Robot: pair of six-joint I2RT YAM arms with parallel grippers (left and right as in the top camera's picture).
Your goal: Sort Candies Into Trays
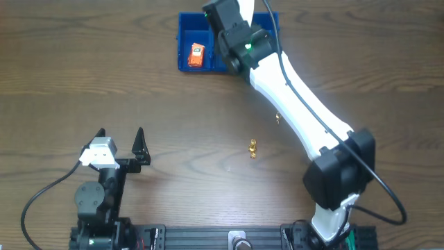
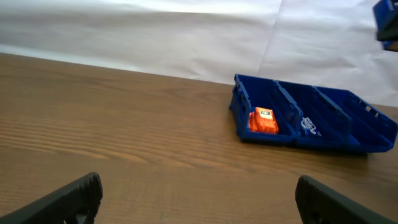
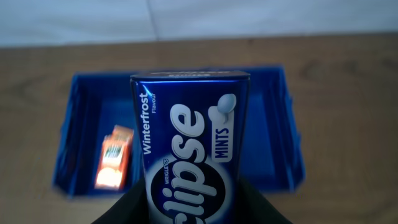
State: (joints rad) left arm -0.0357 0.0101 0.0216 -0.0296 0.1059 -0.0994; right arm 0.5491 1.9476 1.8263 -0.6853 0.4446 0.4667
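Above the blue plastic tray (image 3: 283, 137), right claw (image 3: 189, 204) clamps a glossy rectangular tin (image 3: 189, 124); left claw (image 1: 120, 135) gapes empty.

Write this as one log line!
right gripper: holds mint tin above blue tray | left gripper: open | orange candy: in tray | gold candy: on table

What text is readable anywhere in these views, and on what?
"Winterfrost": blue mint tin in the right gripper.
"Flavour": same tin, small.
"MINTS": same tin.
"lipse": same tin, big logo, start cut off.
"WRIGLEY'S": same tin, tiny.
Orange candy in the blue tray: label too small to read.
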